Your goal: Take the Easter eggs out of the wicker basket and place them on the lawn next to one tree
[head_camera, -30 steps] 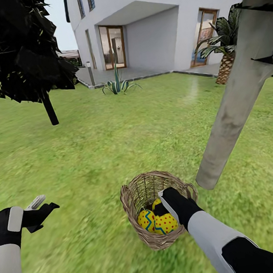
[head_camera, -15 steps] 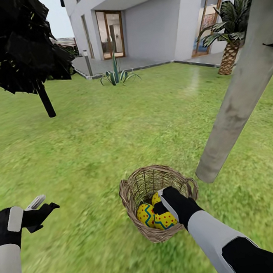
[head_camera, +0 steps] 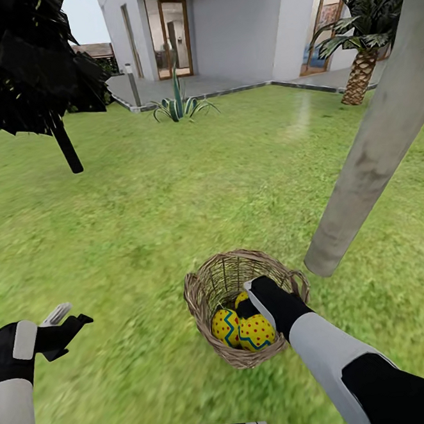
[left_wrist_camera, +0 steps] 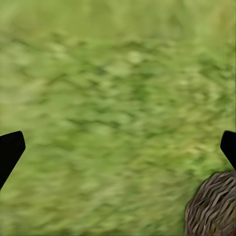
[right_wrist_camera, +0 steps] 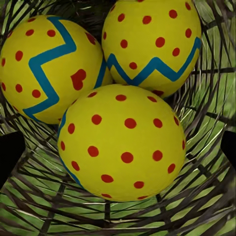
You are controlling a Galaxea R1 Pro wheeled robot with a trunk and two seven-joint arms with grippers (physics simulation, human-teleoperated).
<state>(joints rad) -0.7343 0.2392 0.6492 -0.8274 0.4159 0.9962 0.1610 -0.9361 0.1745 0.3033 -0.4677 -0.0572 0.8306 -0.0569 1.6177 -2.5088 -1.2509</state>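
The wicker basket (head_camera: 204, 303) stands on the lawn (head_camera: 141, 212), close to the base of the pale grey trunk of the tree (head_camera: 362, 160). Three yellow Easter eggs with red dots and blue zigzags lie inside: one (head_camera: 225, 326) (right_wrist_camera: 42, 69), a second (head_camera: 256, 332) (right_wrist_camera: 123, 142) and a third (head_camera: 241, 297) (right_wrist_camera: 152, 44). My right gripper (head_camera: 249, 306) (right_wrist_camera: 119, 152) is down inside the basket, open, its dark fingertips (right_wrist_camera: 10, 157) on either side of the nearest egg without touching it. My left gripper (head_camera: 70, 316) (left_wrist_camera: 119, 150) hovers open over grass, left of the basket (left_wrist_camera: 214, 206).
A thin dark-trunked tree (head_camera: 65, 148) with black foliage stands at the far left. A spiky plant (head_camera: 177, 106), a palm (head_camera: 361, 77) and a white house with a paved terrace (head_camera: 226, 82) lie beyond. Open grass stretches between them and the basket.
The whole picture has shifted as the camera moved closer and tilted. My right gripper stays in the basket and the eggs have not moved. The left arm holds its pose.
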